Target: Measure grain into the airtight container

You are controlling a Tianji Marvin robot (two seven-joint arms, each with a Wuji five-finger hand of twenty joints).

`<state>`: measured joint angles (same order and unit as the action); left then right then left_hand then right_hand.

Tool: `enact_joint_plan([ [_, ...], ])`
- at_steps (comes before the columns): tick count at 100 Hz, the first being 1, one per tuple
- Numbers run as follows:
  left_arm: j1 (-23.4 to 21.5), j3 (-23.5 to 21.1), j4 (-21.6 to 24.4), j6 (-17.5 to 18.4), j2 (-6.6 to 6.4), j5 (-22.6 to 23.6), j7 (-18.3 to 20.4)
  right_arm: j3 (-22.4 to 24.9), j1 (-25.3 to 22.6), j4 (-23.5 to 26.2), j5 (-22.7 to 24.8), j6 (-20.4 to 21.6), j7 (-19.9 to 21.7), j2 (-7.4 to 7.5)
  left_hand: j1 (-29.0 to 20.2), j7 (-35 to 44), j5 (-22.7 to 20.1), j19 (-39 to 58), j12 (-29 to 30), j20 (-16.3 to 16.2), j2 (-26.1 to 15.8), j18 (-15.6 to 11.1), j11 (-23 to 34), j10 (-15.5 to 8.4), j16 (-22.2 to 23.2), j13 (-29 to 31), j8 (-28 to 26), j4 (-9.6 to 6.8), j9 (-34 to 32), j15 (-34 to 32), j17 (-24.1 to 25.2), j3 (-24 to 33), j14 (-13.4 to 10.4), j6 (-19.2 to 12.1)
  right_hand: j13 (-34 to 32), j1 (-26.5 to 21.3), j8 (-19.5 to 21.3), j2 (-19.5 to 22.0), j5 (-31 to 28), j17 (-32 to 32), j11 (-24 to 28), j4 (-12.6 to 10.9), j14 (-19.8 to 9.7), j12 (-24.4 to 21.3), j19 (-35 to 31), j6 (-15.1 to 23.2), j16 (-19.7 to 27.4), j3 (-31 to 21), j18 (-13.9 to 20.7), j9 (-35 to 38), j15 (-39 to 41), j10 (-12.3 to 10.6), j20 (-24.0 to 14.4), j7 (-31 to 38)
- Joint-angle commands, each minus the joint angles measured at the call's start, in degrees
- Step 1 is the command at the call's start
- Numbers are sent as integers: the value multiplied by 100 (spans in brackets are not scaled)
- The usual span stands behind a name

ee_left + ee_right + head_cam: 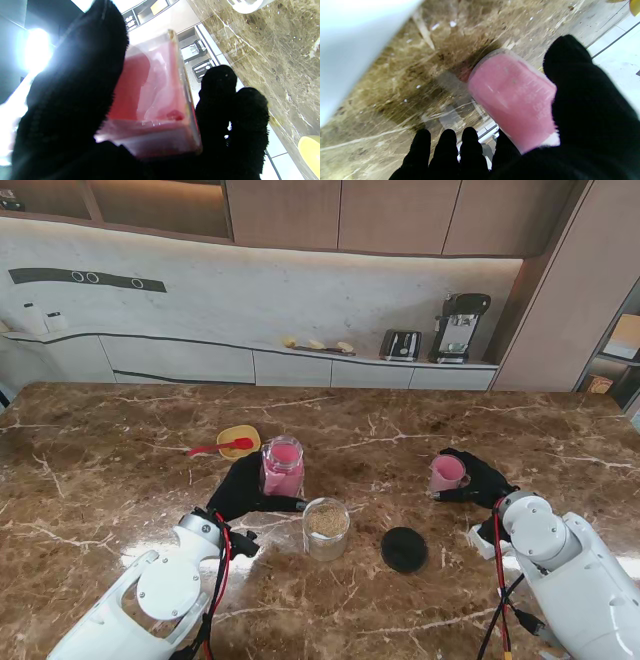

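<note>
Left hand [243,488] wrapped around the pink square container [282,467], thumb [75,82] on one wall and fingers [232,112] on the other; just beside it, nearer and to its right, a clear jar of grain [326,528], then a black lid [404,549]. Beyond the fingertips, a yellow bowl [238,441] with a red spoon [220,447]. Right hand [480,480] open around the pink measuring cup [447,473], well apart from the jar.

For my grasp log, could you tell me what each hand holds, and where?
Left hand: pink jar, by its side. Right hand: nothing yet, open around the pink cup.
</note>
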<state>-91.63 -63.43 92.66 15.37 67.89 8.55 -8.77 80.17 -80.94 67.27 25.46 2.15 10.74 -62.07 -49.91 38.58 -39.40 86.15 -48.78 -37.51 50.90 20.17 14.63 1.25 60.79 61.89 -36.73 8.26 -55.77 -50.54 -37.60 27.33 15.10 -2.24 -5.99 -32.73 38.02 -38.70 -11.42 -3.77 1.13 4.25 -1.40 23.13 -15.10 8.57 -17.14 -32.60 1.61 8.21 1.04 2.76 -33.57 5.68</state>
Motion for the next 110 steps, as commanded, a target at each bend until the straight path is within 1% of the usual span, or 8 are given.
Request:
enact_joint_plan([
  [1,-6,18,3,-39,12,9,-3,16,-27,-32,-6,-60,45,26,-1108,1363,-1281,335,-257,39,-2867,-129,629,-494,-31,298,-95,246,-743,-180,-67,1082,-285,-1018,167,-173,239,-166,-239,-42,56,231,-107,74,-22,282,99,-39,-66,-100,-68,-88,-92,221],
  [12,12,45,-13,-46,16,1,-6,-3,-36,-103,-130,-31,-31,-8,-1113,1363,-1276,324,-257,44,-2869,-129,628,-500,-30,294,-94,245,-739,-177,-55,1075,-285,-1019,169,-142,689,-127,-526,-52,64,248,-117,173,-34,506,93,23,-69,-105,-80,-104,-111,652],
  [38,53,92,-71,-31,21,-19,2,-73,53,-316,-537,-25,-43,-74,-1115,1367,-1270,288,-253,61,-2875,-135,619,-499,-37,258,-91,242,-731,-148,-26,1052,-297,-1027,175,-90,911,-78,-1042,-46,35,285,-125,158,54,730,243,106,-85,-93,-152,-152,-31,984],
  [50,50,80,-72,-33,19,-16,5,-87,110,-425,-782,-26,-50,-117,-1118,1362,-1263,288,-254,62,-2879,-135,620,-506,-38,259,-86,240,-731,-144,-27,1043,-297,-1030,173,-169,976,-128,-1189,-30,47,291,-137,157,102,797,312,107,-86,-80,-157,-176,19,1100],
  [60,53,75,-80,-29,19,-6,2,-109,140,-507,-905,-21,-53,-141,-1115,1364,-1265,288,-251,63,-2881,-135,619,-501,-39,258,-86,240,-736,-143,-27,1042,-298,-1033,167,-275,1138,-203,-1476,-9,134,301,-159,175,160,953,382,76,-88,-55,-142,-210,84,1408],
  [81,53,75,-87,-46,22,-20,1,-172,144,-573,-899,-73,-62,-147,-1111,1362,-1262,288,-255,63,-2881,-135,622,-493,-49,266,-83,239,-739,-134,-26,1039,-298,-1040,157,-323,1381,-233,-2031,11,349,312,-192,168,166,1128,385,-22,-70,33,-118,-285,109,1977],
  [98,53,76,-87,-46,22,-21,1,-213,152,-584,-909,-108,-167,-175,-1115,1368,-1260,275,-261,71,-2887,-152,627,-485,-53,255,-85,239,-737,-130,-19,1033,-298,-1038,159,-329,1394,-231,-2413,-17,609,343,-251,84,44,1264,243,-228,-26,159,-58,-391,2,2333],
  [110,50,68,-83,-46,21,-16,-1,-277,188,-593,-818,-150,-174,-164,-1115,1366,-1257,275,-261,72,-2882,-154,626,-475,-54,252,-83,240,-734,-129,-19,1030,-299,-1033,144,-240,1364,-76,-2665,-22,699,356,-299,36,-3,1318,188,-318,5,246,-53,-463,-42,2484],
])
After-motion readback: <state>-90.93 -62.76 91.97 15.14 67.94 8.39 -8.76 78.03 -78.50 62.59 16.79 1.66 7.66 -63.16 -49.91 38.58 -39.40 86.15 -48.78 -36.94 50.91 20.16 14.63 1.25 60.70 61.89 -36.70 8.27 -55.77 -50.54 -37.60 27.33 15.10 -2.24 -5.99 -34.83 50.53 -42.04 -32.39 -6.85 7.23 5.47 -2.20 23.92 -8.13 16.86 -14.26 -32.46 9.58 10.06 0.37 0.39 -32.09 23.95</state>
